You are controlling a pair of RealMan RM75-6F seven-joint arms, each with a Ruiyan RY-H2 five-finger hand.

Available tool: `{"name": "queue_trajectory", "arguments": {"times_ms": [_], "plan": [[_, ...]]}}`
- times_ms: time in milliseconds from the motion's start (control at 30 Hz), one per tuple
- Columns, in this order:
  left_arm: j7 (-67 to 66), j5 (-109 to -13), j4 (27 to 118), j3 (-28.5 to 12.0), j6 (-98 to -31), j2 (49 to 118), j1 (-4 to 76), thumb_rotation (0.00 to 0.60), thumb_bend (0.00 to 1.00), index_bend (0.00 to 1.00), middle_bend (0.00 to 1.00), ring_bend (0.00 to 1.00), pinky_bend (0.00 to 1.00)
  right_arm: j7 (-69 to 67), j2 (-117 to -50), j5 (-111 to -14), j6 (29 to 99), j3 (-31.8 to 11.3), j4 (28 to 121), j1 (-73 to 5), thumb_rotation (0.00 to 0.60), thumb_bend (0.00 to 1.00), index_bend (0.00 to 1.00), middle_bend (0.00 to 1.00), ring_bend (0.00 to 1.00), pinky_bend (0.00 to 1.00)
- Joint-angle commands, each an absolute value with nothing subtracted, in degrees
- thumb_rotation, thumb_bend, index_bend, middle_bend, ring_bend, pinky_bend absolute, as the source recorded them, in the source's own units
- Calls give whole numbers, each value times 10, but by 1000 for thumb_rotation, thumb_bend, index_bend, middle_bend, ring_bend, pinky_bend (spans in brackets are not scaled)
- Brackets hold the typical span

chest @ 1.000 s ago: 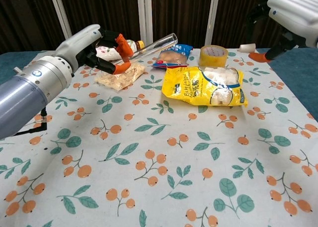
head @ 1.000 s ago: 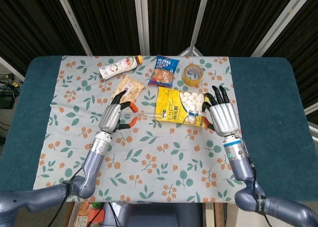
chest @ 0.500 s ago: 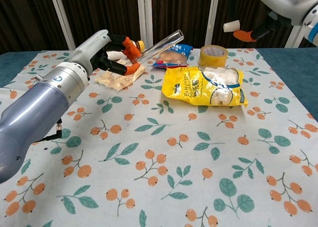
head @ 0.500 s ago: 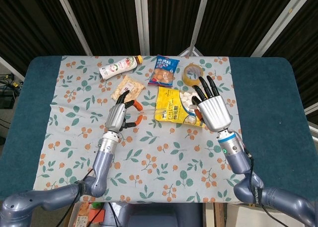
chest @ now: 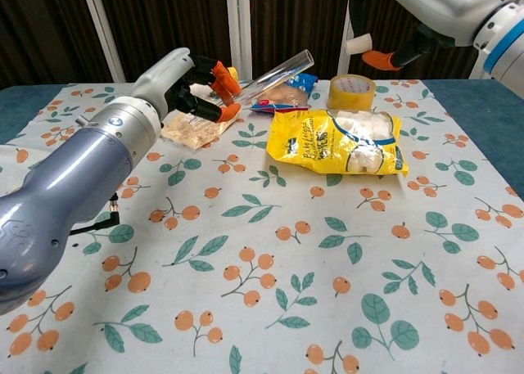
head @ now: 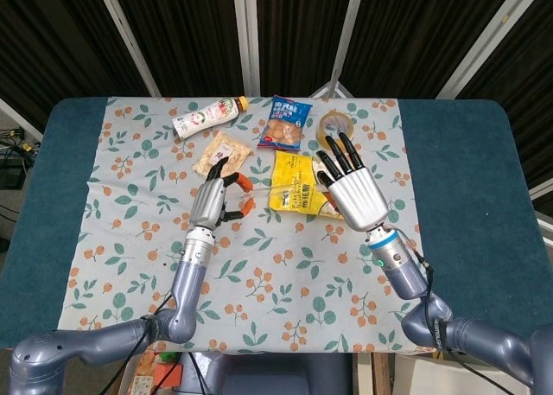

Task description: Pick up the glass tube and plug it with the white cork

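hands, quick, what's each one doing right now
Left hand: holding the glass tube.
Right hand: pinching the white cork.

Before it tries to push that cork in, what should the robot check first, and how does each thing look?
1. Clear glass tube held by left hand: ok.
2. Small white cork held by right hand: ok.
3. Tube's open end pointing toward cork: ok.
4. Cork lined up with tube mouth: not ok, they are apart.
5. Space between them free of obstacles: ok.
6. Firmness of grip on tube: cannot tell.
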State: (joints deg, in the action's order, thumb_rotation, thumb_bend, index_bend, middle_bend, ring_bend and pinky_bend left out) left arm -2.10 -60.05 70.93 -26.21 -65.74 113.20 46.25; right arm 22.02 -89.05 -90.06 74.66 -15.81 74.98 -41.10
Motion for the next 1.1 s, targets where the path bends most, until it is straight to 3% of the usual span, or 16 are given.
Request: {"name": "queue_trajectory", "arguments": {"times_ms": [33, 1100], "plan": [[-25, -598, 712, -261, -659, 1135, 463, 600, 745, 686, 476, 44, 0, 222, -891, -900, 746, -156, 747, -412, 600, 348, 586, 271, 41, 0], [-57, -575, 715, -273, -670, 1164, 469, 600, 745, 691, 478, 44, 0, 230, -909, -885, 751, -145, 745, -418, 600, 348, 586, 272, 41, 0]]}}
